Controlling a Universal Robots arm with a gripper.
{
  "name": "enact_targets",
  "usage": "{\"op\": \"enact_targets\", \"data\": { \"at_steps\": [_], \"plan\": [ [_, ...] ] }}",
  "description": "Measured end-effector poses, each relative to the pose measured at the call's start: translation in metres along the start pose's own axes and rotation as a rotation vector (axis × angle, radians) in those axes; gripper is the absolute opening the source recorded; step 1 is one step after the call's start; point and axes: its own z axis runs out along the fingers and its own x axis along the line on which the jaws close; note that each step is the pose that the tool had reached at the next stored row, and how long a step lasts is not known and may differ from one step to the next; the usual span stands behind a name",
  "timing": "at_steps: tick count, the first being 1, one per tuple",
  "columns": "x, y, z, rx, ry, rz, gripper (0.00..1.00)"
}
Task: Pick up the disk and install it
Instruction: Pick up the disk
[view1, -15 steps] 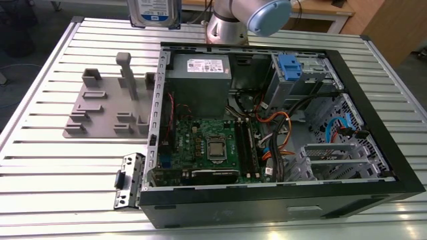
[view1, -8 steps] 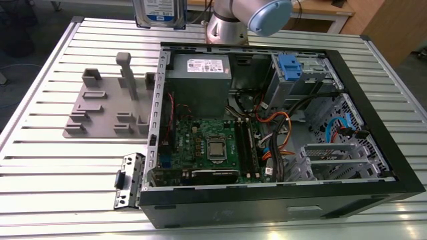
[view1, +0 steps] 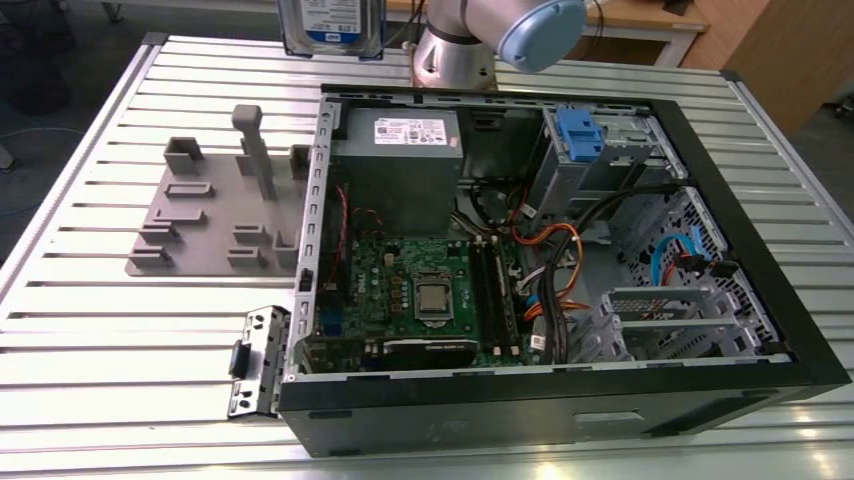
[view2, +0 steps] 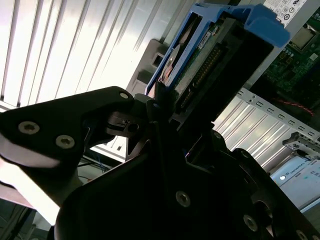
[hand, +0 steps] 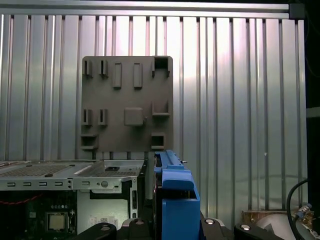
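1. Ribbed aluminium surface (view1: 107, 330): it carries everything here, and its slats run under both the case and the fixture plate.
2. Black steel computer case (view1: 534, 415): it lies on its side with the panel off, so its bays face upward and can be reached from above.
3. Silver robot arm with a pale blue joint cap (view1: 454, 55): it rises at the far edge of the surface, behind the case.
4. Flat grey plastic fixture plate with upright pegs and pockets (view1: 200, 215): it lies just beside the case on the exterior view's left (judged to be a parking rack for parts).
5. Large grey box with a white sticker (view1: 400, 170): it is mounted inside the case and is not the task's part.
6. Grey metal cage with a blue plastic tab (view1: 587, 160): it sits in the far corner of the case and is judged to be the likely seat for the drive.
7. Flat silver metal disk with a white-and-blue label and blue plastic side rails (view1: 330, 25): it is held on edge, clear of the surface, beyond the case's far wall and not yet installed. In the second wrist view the disk (view2: 215, 55) projects straight out from the grip.
8. Black claw (view2: 160, 107): it is clenched on one end of the disk, which leaves the rails free to slide.
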Motion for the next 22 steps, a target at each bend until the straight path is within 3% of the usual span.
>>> {"op": "enact_targets", "data": {
  "at_steps": [12,22],
  "plan": [
    [-0.0002,-0.0194,-0.0004,-0.0003,0.0001,0.0,0.36],
    [-0.0004,-0.0422,-0.0008,-0.0015,0.0,0.0,0.36]
  ]
}}
